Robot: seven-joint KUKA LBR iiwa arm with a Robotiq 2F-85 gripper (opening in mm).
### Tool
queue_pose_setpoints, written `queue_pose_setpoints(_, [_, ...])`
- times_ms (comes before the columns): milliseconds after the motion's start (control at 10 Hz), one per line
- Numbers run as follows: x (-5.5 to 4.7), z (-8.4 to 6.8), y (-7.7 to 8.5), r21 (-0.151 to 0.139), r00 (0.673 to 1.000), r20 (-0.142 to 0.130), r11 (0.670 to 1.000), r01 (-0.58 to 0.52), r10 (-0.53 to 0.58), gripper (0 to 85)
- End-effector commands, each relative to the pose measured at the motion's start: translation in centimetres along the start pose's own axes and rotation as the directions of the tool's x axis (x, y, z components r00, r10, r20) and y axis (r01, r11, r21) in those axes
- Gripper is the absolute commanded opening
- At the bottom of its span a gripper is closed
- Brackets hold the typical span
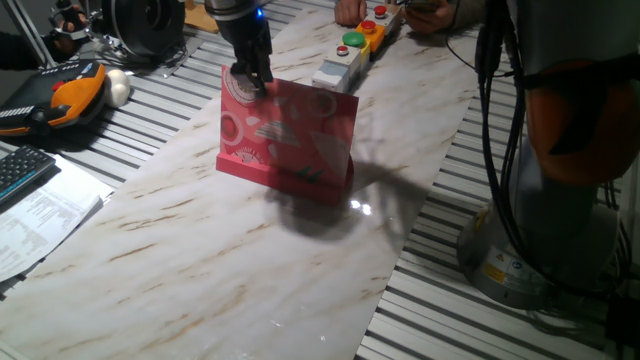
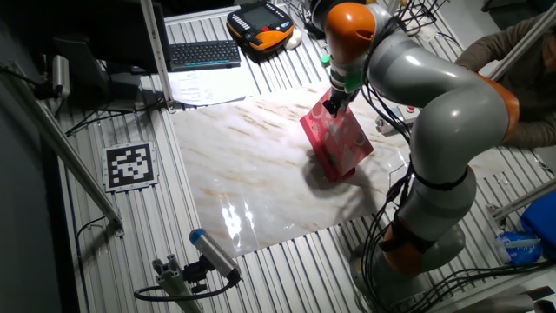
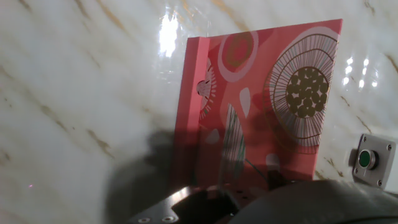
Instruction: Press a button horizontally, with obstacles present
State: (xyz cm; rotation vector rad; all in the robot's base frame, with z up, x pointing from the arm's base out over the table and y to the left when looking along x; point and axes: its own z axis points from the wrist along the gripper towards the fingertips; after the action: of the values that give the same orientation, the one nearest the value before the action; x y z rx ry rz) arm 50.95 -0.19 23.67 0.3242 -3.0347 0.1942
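Note:
The obstacle, an upright pink-red card board (image 1: pixel 290 135) with white and red patterns, stands on a pink base strip on the marble tabletop (image 1: pixel 200 250). My gripper (image 1: pixel 252 82) hangs at the board's top left corner, right at its upper edge. I cannot see the gap between its fingertips. Behind the board lies a row of button boxes: a grey box (image 1: pixel 335 72), then a green button (image 1: pixel 353 40) and a red button (image 1: pixel 368 27). The hand view shows the board (image 3: pixel 261 106) below and a green button on a grey box (image 3: pixel 365 159) beside it. The other fixed view shows the gripper (image 2: pixel 333 106) above the board (image 2: pixel 340 141).
An orange teach pendant (image 1: pixel 70 95), a keyboard (image 1: pixel 20 170) and papers (image 1: pixel 40 215) lie left of the marble slab. The robot's base (image 1: pixel 540 200) stands at the right. A person's hands (image 1: pixel 350 10) are near the far buttons. A marker tag (image 2: pixel 130 165) lies on the slatted table.

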Motion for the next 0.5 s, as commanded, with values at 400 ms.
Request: queue_pose_setpoints(400, [0.0,0.0,-0.02,0.001,1.0,0.001,1.0,-0.016,0.016,0.0])
